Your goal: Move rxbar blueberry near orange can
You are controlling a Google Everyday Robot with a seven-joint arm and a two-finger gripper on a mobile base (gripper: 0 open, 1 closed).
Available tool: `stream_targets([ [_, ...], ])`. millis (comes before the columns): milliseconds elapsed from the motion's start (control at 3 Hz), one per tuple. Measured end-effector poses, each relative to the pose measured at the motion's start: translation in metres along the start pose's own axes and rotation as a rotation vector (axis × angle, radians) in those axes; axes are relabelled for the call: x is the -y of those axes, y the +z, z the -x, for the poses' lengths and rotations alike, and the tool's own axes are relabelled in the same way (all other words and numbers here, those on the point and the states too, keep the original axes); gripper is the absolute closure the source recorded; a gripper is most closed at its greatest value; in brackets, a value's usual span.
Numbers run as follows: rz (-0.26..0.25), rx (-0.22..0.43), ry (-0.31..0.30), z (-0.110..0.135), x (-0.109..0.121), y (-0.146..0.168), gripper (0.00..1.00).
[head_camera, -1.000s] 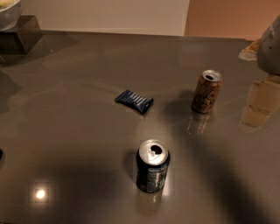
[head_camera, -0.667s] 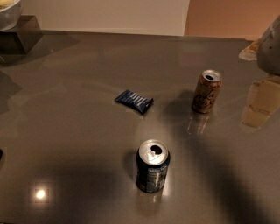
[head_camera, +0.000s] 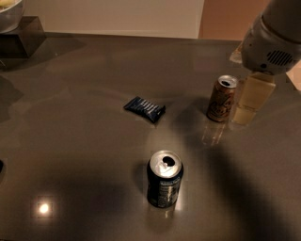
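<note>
Where the table [head_camera: 70, 155] runs back to its far edge under the pale wall [head_camera: 117, 16], a dark block [head_camera: 21, 40] with a bowl [head_camera: 9, 12] on it fills the far left corner. One rxbar blueberry [head_camera: 145, 108] lies flat near the middle, turned at a slant, with bare surface all around it and an open stretch between it and the orange can [head_camera: 222, 98] to its right. Two cans stand upright: that orange can, and a dark can [head_camera: 164, 179] nearer the front, well apart from the bar. The tool [head_camera: 247, 113] hangs just beside the orange can, on the can's right; it is open.
</note>
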State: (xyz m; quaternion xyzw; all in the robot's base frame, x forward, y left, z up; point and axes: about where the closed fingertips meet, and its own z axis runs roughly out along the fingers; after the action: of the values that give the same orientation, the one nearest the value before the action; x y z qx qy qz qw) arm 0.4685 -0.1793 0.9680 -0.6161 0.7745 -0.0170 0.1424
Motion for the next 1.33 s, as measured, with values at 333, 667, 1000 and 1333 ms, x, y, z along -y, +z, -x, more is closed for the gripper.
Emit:
stream_targets([
  [333, 0.039, 0.016, -0.008, 0.03, 0.01, 0.018, 0.0],
  [667, 0.085, 0.039, -0.019, 0.059, 0.015, 0.037, 0.0],
  [1000, 0.12, 0.047, -0.02, 0.08, 0.016, 0.054, 0.0],
  [1333, 0.154, 0.039, -0.015, 0.1, 0.012, 0.08, 0.0],
])
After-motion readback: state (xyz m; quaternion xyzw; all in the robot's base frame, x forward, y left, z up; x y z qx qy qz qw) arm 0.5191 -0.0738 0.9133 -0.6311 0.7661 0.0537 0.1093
